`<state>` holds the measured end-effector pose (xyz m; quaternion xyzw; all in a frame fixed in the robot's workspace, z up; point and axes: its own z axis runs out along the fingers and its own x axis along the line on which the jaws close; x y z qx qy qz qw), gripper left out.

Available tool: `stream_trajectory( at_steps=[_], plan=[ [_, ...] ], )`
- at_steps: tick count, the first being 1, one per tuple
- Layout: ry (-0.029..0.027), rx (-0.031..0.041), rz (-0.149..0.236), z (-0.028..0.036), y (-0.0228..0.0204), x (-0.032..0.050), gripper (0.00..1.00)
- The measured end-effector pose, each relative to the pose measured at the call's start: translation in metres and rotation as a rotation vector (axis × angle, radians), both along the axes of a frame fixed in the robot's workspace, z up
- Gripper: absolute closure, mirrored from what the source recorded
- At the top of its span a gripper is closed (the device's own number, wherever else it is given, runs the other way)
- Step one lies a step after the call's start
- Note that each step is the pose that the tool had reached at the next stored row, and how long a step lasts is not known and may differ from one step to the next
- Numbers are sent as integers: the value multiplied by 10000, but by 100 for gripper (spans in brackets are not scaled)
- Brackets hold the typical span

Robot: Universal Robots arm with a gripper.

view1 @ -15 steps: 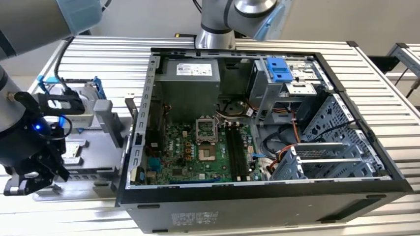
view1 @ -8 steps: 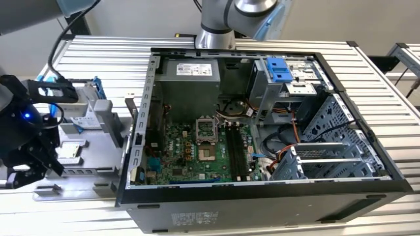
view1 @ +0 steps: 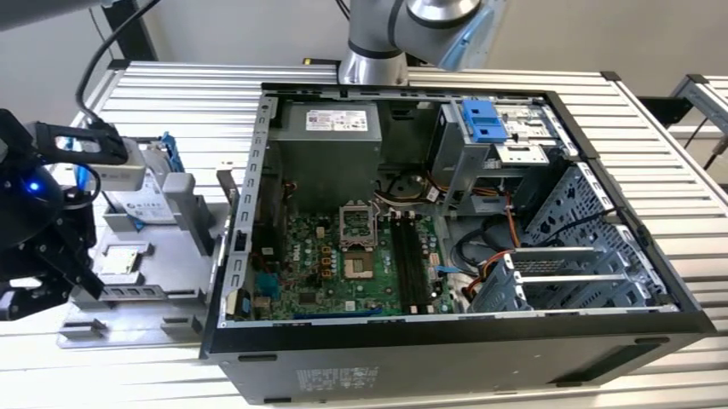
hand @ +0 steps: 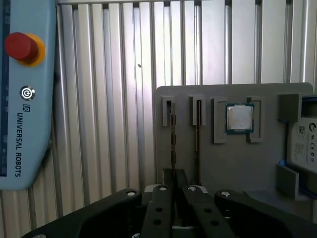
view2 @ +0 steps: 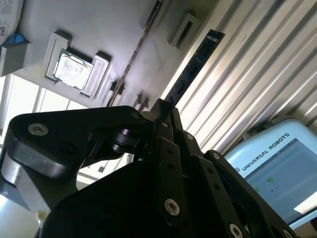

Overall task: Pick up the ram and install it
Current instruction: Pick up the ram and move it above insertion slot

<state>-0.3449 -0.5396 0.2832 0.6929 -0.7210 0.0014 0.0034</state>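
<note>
The ram (view2: 193, 69) is a thin dark-blue stick seen edge-on, running out from between the black fingers of my gripper (view2: 166, 106). In the first wrist view the ram (hand: 172, 139) lies along one narrow slot of the grey holder plate (hand: 267, 168), and my gripper (hand: 174, 174) is shut on its near end. I cannot tell whether the ram has come off the plate. In the exterior view my gripper (view1: 51, 273) hangs at the far left, over the holder plate (view1: 159, 298) beside the open computer case. The long black motherboard slots (view1: 412, 260) lie inside the case.
A second thin stick (hand: 197, 134) sits in the neighbouring slot. A processor chip (hand: 239, 118) and a silver drive (view1: 142, 192) in blue brackets rest on the same plate. A blue teach pendant (hand: 25, 89) lies on the ribbed table. The case wall (view1: 234, 247) stands between plate and motherboard.
</note>
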Motion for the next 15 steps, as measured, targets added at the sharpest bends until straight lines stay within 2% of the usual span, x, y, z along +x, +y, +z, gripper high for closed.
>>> stream_trajectory(
  at_steps=[15],
  plan=[
    [1, -29, 0, 147, 0, 0, 100]
  ],
)
